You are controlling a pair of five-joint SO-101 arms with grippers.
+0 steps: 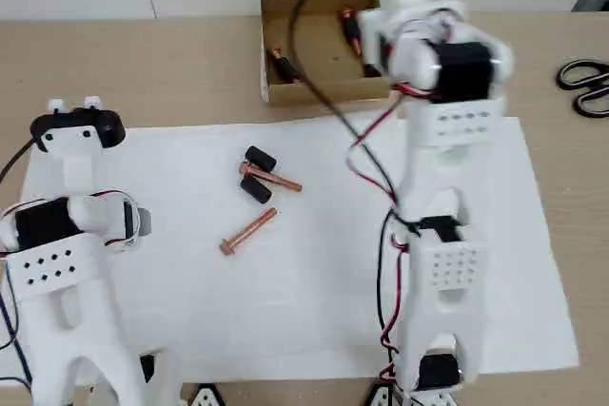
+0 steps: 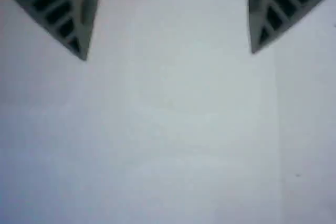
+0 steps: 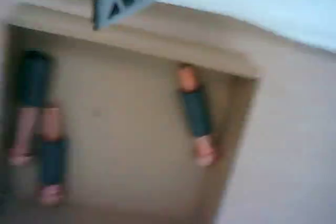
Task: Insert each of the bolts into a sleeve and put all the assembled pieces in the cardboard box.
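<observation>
Loose bolt right of open, empty left gripper, long axis diagonal. Cannot tell right gripper state, above box; possibly the nearer arm.

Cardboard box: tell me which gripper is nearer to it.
Right. The right gripper hangs over the cardboard box, above an assembled piece inside. The left gripper is well away, by the far left corner of the white sheet.

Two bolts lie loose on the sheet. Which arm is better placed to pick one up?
Left, probably: the left pincer is open and empty above the white sheet where the bolts lie, while the right pincer hangs over the cardboard box.
</observation>
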